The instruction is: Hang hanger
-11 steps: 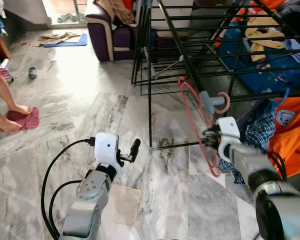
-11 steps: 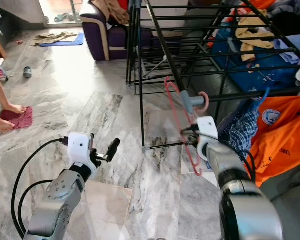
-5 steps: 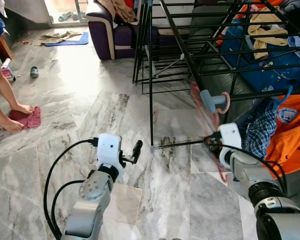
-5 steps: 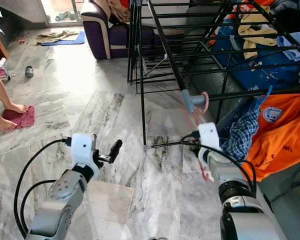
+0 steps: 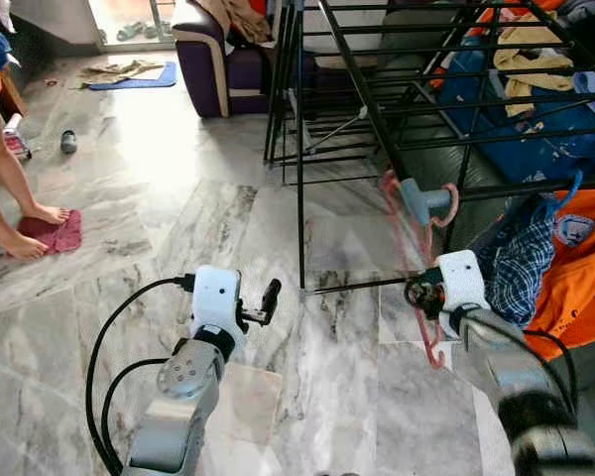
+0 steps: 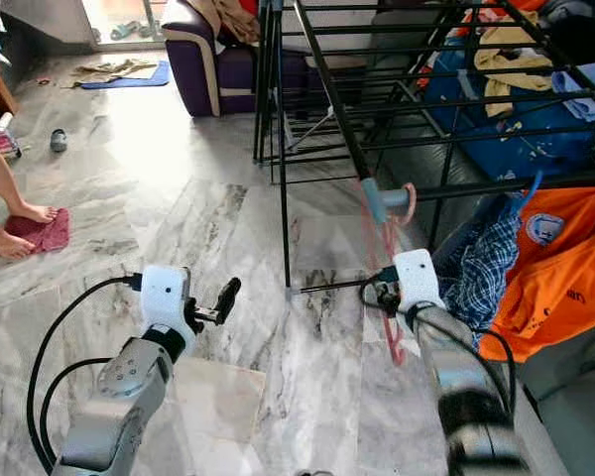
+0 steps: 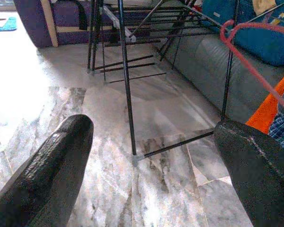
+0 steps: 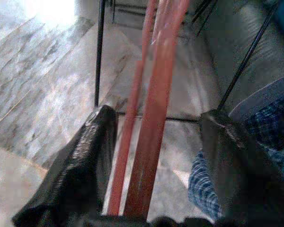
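A thin pink hanger (image 5: 409, 253) hangs by its hook (image 5: 446, 203) from the grey corner joint (image 5: 415, 198) of the black drying rack (image 5: 299, 149), its body slanting down toward the floor. My right gripper (image 5: 421, 295) is at the hanger's lower part. In the right wrist view the gripper (image 8: 158, 116) is open, its two fingers (image 8: 92, 151) standing apart on either side of the hanger's pink bars (image 8: 154, 94) without pressing them. My left gripper (image 5: 268, 299) is held low over the marble floor, open and empty (image 7: 154, 127).
An orange shirt (image 5: 580, 268) and a plaid cloth (image 5: 521, 263) hang on the rack's right side, close to my right arm. A purple sofa (image 5: 218, 59) stands behind the rack. A person's bare feet (image 5: 25, 228) rest by a red cloth (image 5: 55, 236) at the left.
The hanger has swung on the rack corner and now hangs steeper. My right gripper has turned slightly at about the same height. The left arm has stayed put.
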Controlling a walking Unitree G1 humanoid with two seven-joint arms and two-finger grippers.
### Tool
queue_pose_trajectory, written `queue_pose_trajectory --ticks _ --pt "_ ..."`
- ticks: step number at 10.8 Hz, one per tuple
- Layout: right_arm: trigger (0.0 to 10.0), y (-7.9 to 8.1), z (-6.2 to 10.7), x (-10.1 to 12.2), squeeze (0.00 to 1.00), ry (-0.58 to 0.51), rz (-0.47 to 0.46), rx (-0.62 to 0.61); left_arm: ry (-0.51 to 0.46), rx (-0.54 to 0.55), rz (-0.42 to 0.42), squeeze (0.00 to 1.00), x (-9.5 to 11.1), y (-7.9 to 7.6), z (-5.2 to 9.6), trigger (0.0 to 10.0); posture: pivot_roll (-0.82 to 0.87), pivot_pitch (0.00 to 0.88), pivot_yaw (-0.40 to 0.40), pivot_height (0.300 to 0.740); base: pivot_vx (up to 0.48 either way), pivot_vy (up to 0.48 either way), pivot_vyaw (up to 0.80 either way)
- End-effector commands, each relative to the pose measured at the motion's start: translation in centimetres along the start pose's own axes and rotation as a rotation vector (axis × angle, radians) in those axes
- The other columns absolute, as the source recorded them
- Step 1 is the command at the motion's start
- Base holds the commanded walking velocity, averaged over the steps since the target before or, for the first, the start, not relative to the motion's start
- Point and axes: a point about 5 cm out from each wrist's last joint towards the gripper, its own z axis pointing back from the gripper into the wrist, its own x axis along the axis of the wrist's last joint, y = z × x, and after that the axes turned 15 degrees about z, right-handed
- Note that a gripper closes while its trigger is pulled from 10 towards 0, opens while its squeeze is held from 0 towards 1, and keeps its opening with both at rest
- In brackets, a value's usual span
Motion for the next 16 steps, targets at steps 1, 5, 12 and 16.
queue_pose_trajectory --ticks 1,5,12,16 --pt "10.0 -0.1 0.4 0.2 1.00 -0.009 0.015 -0.030 0.008 -0.001 -0.012 0.00 -0.2 -0.1 0.0 10.0 0.01 0.089 -0.061 0.740 0.000 0.000 0.00" --pt "10.0 -0.4 2.9 1.6 1.00 -0.143 0.036 -0.129 -0.014 0.014 -0.042 0.00 0.0 0.1 -0.1 10.0 0.02 0.084 -0.070 0.740 0.000 0.000 0.00" --pt "10.0 -0.1 6.8 3.3 0.00 -0.323 -0.144 -0.201 -0.111 0.079 -0.210 0.00 0.6 2.2 1.5 10.0 0.02 0.056 -0.049 0.740 0.000 0.000 0.00" --pt "10.0 0.6 7.7 2.8 0.00 -0.321 -0.201 -0.163 -0.130 0.225 -0.298 0.00 0.5 5.8 5.1 10.0 0.04 0.043 -0.037 0.740 0.000 0.000 0.00"
